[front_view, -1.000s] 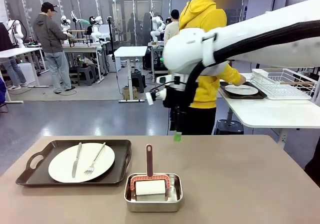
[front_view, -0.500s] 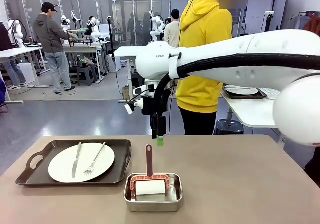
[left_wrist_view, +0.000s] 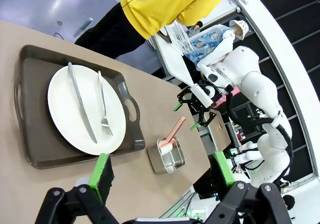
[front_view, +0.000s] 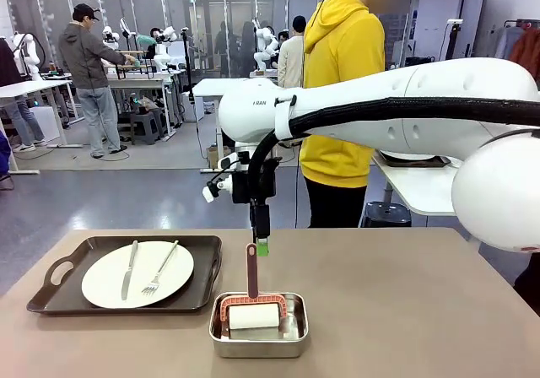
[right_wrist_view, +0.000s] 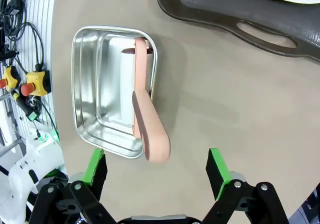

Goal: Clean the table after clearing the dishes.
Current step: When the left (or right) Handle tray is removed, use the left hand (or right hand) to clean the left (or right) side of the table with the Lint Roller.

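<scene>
Front view: the right arm (front_view: pixel 380 116) has moved to the left since one second ago. Then its jaws hung past the far edge of the counter (front_view: pixel 405 310); now the right jaws stand just above the top of the roller (front_view: pixel 251 268), which rests in the steel pan (front_view: pixel 257 344). They hold nothing. The plate (front_view: pixel 137 274) with knife (front_view: pixel 129 270) and fork (front_view: pixel 160 270) lies as before on the dark tray (front_view: pixel 42 304), at the left of the counter. The person in yellow (front_view: pixel 342 83), who was turned to the white table before, is now behind the arm.

Left wrist view: the left jaws are wide and empty, their green pads (left_wrist_view: pixel 102 171) well above the counter (left_wrist_view: pixel 25 34). Below are the tray (left_wrist_view: pixel 35 134) with the plate (left_wrist_view: pixel 62 104), and beside it the pan (left_wrist_view: pixel 156 165).

Right wrist view: the right jaws are wide. The pink handle of the roller (right_wrist_view: pixel 150 134) ends between the pads (right_wrist_view: pixel 95 166), apart from both. The pan (right_wrist_view: pixel 100 84) is near the tray (right_wrist_view: pixel 210 14).
</scene>
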### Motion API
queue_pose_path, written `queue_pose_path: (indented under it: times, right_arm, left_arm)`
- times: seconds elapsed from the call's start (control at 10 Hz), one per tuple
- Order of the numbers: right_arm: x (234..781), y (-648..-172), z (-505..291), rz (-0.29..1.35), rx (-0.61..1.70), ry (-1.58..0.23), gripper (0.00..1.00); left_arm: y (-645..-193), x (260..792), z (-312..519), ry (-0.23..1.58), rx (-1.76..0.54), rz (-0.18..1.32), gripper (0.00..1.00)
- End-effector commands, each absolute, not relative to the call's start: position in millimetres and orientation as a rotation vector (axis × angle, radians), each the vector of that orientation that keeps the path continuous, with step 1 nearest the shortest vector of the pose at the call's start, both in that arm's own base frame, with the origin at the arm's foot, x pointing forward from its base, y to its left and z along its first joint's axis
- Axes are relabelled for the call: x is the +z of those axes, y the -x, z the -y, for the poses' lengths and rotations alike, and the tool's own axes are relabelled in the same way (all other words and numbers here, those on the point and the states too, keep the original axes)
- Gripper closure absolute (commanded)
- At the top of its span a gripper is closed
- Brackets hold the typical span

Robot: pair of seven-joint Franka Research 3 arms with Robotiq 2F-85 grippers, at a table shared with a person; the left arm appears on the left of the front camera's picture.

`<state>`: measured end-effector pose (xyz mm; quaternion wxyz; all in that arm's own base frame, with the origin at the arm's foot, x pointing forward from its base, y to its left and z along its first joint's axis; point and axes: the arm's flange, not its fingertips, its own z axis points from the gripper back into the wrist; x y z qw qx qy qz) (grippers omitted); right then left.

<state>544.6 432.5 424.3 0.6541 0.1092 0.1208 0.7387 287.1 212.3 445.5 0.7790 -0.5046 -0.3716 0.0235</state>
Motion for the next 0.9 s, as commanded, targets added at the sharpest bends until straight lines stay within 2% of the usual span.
queue_pose_path:
  times: [0.0,0.8]
  right_arm:
    - [410,-531,-435,-0.304,1.653,-0.215,0.0]
    - [397,-524,-446,-0.282,1.62,-0.203,0.0]
  left_arm:
    - [-288,448,-216,1.104,0.039,0.818,0.0]
    - [-288,448,-216,1.104,0.039,0.818,0.0]
